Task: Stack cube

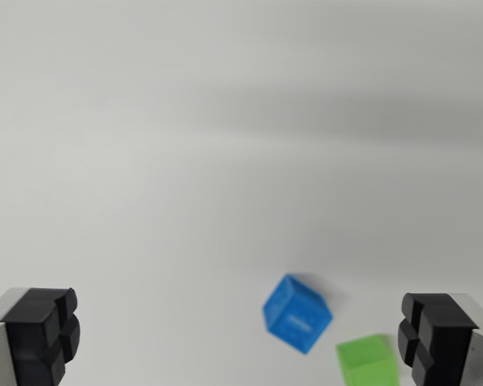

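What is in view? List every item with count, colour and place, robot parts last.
blue cube: 1, blue, lower middle-right of the wrist view, resting on the surface, turned at an angle.
green cube: 1, green, bottom edge at the wrist view's right, partly cut off by the frame, close beside the right fingertip, apart from the blue cube.
table surface: 1, plain white-grey, filling the rest of the view.
tool: 1, open, nothing between its fingers.
fingertips: 2, black pads on grey bodies, one in each bottom corner of the wrist view.
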Tool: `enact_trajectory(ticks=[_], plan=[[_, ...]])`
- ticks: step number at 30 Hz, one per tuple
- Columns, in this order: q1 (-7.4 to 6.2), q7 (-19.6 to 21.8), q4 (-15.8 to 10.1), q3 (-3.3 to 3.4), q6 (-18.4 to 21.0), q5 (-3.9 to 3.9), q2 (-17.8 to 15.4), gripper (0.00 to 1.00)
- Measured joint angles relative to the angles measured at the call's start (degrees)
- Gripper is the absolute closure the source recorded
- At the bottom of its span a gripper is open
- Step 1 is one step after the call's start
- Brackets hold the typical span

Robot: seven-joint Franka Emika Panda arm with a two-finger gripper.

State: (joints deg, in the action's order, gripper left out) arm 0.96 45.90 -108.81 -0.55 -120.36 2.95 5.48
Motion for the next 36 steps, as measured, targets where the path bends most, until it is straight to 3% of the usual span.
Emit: enact_trajectory(ticks=[21,36], plan=[[0.02,0.14,-0.57,0.05,-0.26,0.00,-0.03,0.00],[0.25,1.82,-4.17,0.41,-2.47,0.00,-0.94,0.00]])
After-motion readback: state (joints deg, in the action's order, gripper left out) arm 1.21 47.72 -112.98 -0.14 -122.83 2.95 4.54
